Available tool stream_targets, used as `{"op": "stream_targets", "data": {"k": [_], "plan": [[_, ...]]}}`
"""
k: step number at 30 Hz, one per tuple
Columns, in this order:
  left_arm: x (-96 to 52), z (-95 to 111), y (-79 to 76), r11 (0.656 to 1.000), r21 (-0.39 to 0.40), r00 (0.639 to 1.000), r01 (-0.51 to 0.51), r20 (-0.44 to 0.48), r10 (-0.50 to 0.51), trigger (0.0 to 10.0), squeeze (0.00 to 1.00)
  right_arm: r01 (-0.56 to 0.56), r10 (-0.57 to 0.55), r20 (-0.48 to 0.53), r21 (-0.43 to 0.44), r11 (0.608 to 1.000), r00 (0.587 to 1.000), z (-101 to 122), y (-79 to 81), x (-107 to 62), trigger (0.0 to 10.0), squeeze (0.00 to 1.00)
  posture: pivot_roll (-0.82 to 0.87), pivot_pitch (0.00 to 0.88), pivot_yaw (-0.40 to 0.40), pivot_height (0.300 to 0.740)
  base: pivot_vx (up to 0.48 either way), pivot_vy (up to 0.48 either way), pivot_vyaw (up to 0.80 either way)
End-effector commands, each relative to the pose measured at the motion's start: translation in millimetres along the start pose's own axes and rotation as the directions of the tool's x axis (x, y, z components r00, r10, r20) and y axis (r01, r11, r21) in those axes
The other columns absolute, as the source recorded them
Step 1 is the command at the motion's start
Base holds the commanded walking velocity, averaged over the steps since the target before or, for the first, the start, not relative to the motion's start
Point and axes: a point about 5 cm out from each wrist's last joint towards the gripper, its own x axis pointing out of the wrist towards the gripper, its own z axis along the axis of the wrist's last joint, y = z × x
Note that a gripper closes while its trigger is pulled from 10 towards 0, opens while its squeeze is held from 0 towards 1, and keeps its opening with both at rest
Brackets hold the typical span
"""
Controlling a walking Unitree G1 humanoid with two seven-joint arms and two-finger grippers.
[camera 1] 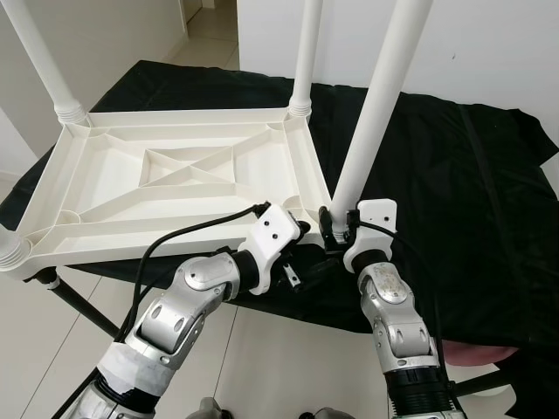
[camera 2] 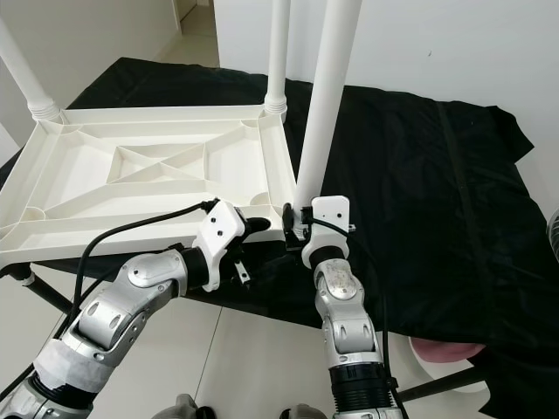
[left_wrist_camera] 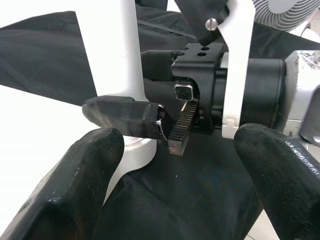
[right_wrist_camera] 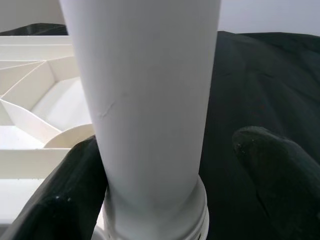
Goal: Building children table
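The white plastic children table lies upside down on a black cloth. Legs stand in its far left and far right corners, and a leg base shows at the near left corner. A fourth white leg stands slightly tilted at the near right corner. My right gripper surrounds its base; in the right wrist view one finger touches the leg and the other finger stands apart. My left gripper is open just left of it, holding nothing.
The cloth covers a low stand with black legs on pale floor tiles. White walls rise behind and to the left. A pink object lies under the cloth's near right edge. A fan shows in the left wrist view.
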Motion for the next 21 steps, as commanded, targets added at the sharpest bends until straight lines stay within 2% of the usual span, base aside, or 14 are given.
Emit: {"op": "stream_targets", "data": {"k": [1,3,4,7,8,9,11,12,13,15,17,21], "plan": [[0.8,-3,-1.8,0.999,0.002,0.999,0.034,-0.013,-0.034,10.0,0.00,-0.086,0.086,-0.032,0.004,0.996,0.996,-3,-3.6,3.1,10.0,0.00,-0.09,0.051,0.004,0.740,0.000,0.000,0.00],[0.8,-3,-1.8,0.999,0.002,0.999,0.034,-0.013,-0.034,10.0,0.00,-0.086,0.086,-0.032,0.004,0.996,0.996,-3,-3.6,3.1,10.0,0.00,-0.09,0.051,0.004,0.740,0.000,0.000,0.00],[0.7,-2,-1.6,0.999,0.002,0.999,0.035,-0.013,-0.035,10.0,0.00,-0.171,0.170,-0.049,-0.009,0.985,0.984,-4,-5.9,5.5,10.0,0.00,-0.09,0.052,0.006,0.740,0.000,0.000,0.00],[0.7,-2,-1.6,0.999,0.002,0.999,0.035,-0.013,-0.035,10.0,0.00,-0.171,0.170,-0.049,-0.009,0.985,0.984,-4,-5.9,5.5,10.0,0.00,-0.09,0.052,0.006,0.740,0.000,0.000,0.00],[0.3,-2,-1.2,0.999,0.003,0.999,0.035,-0.013,-0.035,10.0,0.00,-0.285,0.282,-0.050,-0.058,0.957,0.958,-4,-8.7,8.2,10.0,0.00,-0.09,0.053,0.013,0.740,0.000,0.000,0.00],[0.3,-2,-1.2,0.999,0.003,0.999,0.035,-0.013,-0.035,10.0,0.00,-0.285,0.282,-0.050,-0.058,0.957,0.958,-4,-8.7,8.2,10.0,0.00,-0.09,0.053,0.013,0.740,0.000,0.000,0.00],[-0.3,-2,0.0,0.999,0.005,0.999,0.035,-0.014,-0.035,10.0,0.00,-0.427,0.420,-0.076,-0.118,0.897,0.904,-4,-15.0,15.8,10.0,0.00,-0.09,0.050,0.020,0.740,0.000,0.000,0.00],[-0.3,-2,0.0,0.999,0.005,0.999,0.035,-0.014,-0.035,10.0,0.00,-0.427,0.420,-0.076,-0.118,0.897,0.904,-4,-15.0,15.8,10.0,0.00,-0.09,0.050,0.020,0.740,0.000,0.000,0.00],[0.0,-1,0.4,0.999,0.006,0.999,0.036,-0.014,-0.036,10.0,0.00,-0.467,0.460,-0.082,-0.140,0.873,0.884,-3,-16.6,19.8,10.0,0.00,-0.08,0.046,0.020,0.740,0.000,0.000,0.00],[0.4,-1,0.1,0.999,0.007,0.999,0.038,-0.014,-0.038,10.0,0.00,-0.490,0.481,-0.095,-0.146,0.860,0.872,-4,-17.6,23.1,10.0,0.00,-0.08,0.046,0.020,0.740,0.000,0.000,0.00],[0.1,-1,-2.3,0.998,0.008,0.998,0.055,-0.019,-0.055,10.0,0.00,-0.533,0.523,-0.102,-0.169,0.829,0.846,-3,-16.6,28.5,10.0,0.00,-0.08,0.040,0.017,0.740,0.000,0.000,0.00],[-0.6,-3,-3.2,0.998,0.005,0.998,0.061,-0.023,-0.061,10.0,0.00,-0.549,0.539,-0.108,-0.177,0.817,0.836,-3,-15.9,30.7,10.0,0.00,-0.07,0.038,0.016,0.740,0.000,0.000,0.00]]}}
